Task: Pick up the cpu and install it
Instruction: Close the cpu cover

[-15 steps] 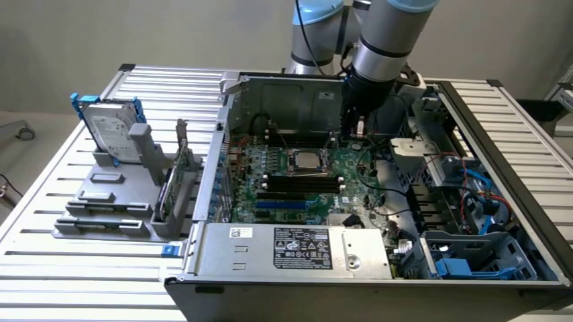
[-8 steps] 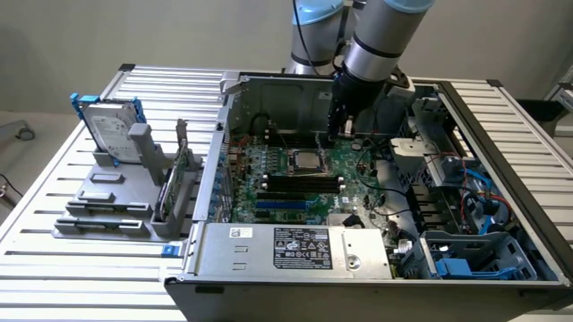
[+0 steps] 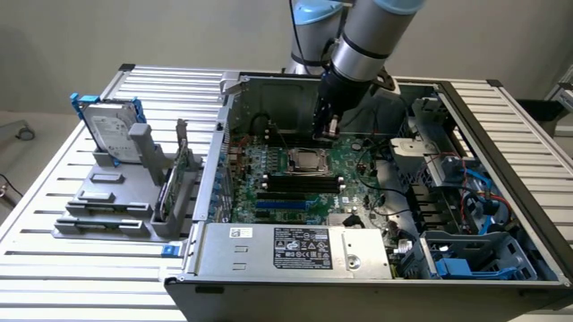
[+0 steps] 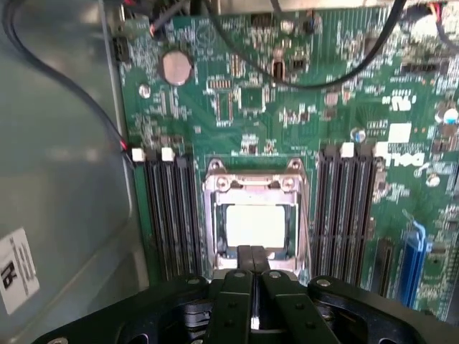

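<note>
On the motherboard the socket holds the cpu, claw closed.

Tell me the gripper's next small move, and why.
Probably a short, straight lift. The cpu appears to lie flat inside the socket frame. The gripper, jaws shut and holding nothing, hangs close over the chip's edge, so rising would clear it without nudging it.

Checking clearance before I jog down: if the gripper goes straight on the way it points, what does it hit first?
Most likely the edge of the socket frame, right beside the cpu lying inside it. The shut gripper hangs above that spot with nothing in between, though depth is hard to judge.
</note>
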You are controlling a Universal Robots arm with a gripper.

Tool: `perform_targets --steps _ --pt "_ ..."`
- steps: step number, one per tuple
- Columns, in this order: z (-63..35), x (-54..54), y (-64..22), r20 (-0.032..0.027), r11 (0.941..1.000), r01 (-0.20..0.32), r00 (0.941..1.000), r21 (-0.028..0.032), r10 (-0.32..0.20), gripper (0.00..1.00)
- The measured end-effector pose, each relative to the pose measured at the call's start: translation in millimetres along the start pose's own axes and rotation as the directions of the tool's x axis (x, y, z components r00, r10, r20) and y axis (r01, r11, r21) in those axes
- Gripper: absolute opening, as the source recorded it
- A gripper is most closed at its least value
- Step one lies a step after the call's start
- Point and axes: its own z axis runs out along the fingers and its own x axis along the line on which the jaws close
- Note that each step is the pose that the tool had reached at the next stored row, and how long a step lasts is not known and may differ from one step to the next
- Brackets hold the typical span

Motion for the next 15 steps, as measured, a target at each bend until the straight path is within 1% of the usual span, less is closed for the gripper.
perform_targets --steps 1,3,4,5,7,9,12,15 --pt "0.9 -0.2 -2.5 0.0003 1.0000 -0.001 1.0000 0.0075 0.001 0.11" --pt "2.8 -0.5 -7.5 0.0008 0.9998 -0.002 1.0000 0.0201 0.002 0.11" --pt "4.1 -0.7 -10.0 0.0007 0.9997 -0.003 1.0000 0.0251 0.003 0.11" --pt "5.5 -1.0 -12.4 0.0008 0.9996 -0.003 1.0000 0.0279 0.003 0.11" --pt "9.0 -2.6 -16.3 0.0010 0.9995 -0.003 1.0000 0.0301 0.003 0.11" --pt "11.8 -4.9 -18.2 0.0012 0.9995 -0.003 1.0000 0.0321 0.003 0.11" --pt "16.1 -7.6 -19.8 0.0009 0.9994 -0.003 1.0000 0.0349 0.003 0.11" --pt "19.7 -9.1 -20.8 0.0011 0.9993 -0.004 1.0000 0.0363 0.004 0.11"
